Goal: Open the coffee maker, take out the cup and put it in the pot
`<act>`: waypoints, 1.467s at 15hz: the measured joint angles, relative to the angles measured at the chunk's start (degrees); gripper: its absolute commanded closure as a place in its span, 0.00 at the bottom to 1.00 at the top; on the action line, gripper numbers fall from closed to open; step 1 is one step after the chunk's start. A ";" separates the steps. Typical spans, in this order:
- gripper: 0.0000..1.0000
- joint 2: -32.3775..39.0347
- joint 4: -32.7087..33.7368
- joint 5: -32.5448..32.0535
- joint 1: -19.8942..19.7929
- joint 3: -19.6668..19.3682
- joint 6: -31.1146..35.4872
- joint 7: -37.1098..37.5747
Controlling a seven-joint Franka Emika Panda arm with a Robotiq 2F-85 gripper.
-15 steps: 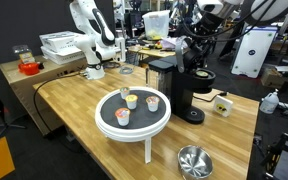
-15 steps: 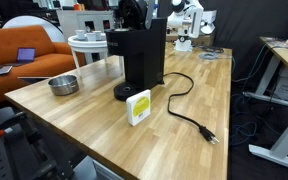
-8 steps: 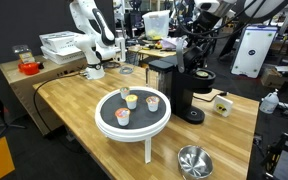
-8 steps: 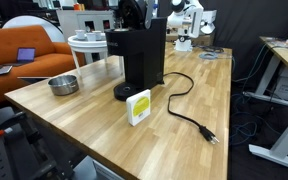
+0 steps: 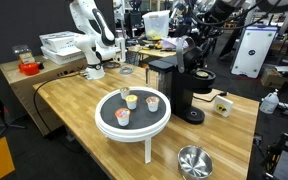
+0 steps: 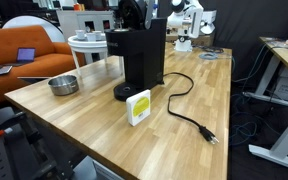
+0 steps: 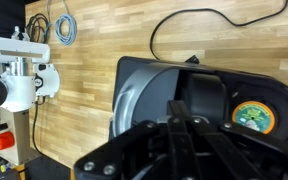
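Observation:
The black coffee maker stands on the wooden table. From the wrist view I look down at a slant on its rounded top. The cup, a small pod with a green and orange top, sits in a round opening on the right of the machine. My gripper hangs above the machine, left of the cup. It is shut, fingers pressed together with nothing between them. The steel pot rests on the table apart from the machine. The cup shows in one exterior view.
A white pedestal tray beside the machine carries four small cups. A yellow-and-white box and a black power cord lie by the machine's base. A white robot arm stands at the table's far end, an orange sofa beyond one edge.
The dark arm's upper links have shifted slightly at the top of the exterior view. The gripper stays shut, and nothing on the table has moved.

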 measured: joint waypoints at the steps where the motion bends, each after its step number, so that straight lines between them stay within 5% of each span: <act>1: 1.00 -1.71 -2.10 0.00 -0.02 0.00 -0.17 0.15; 8: 1.00 -18.23 -18.22 0.01 0.85 0.97 -2.14 3.17; 14: 1.00 -30.37 -24.53 0.60 4.37 2.56 -9.25 7.62; 15: 0.95 -31.18 -24.52 1.07 5.01 2.78 -10.55 8.41; 16: 0.73 -31.74 -24.52 1.47 5.55 2.92 -11.71 9.21; 17: 0.68 -32.14 -24.52 1.79 5.95 3.01 -12.63 10.01; 18: 0.86 -32.45 -24.52 2.12 6.28 3.01 -13.50 10.71; 20: 0.71 -32.49 -24.52 2.14 6.36 3.01 -13.61 10.80; 22: 0.67 -32.48 -24.52 2.14 6.36 3.00 -13.61 10.80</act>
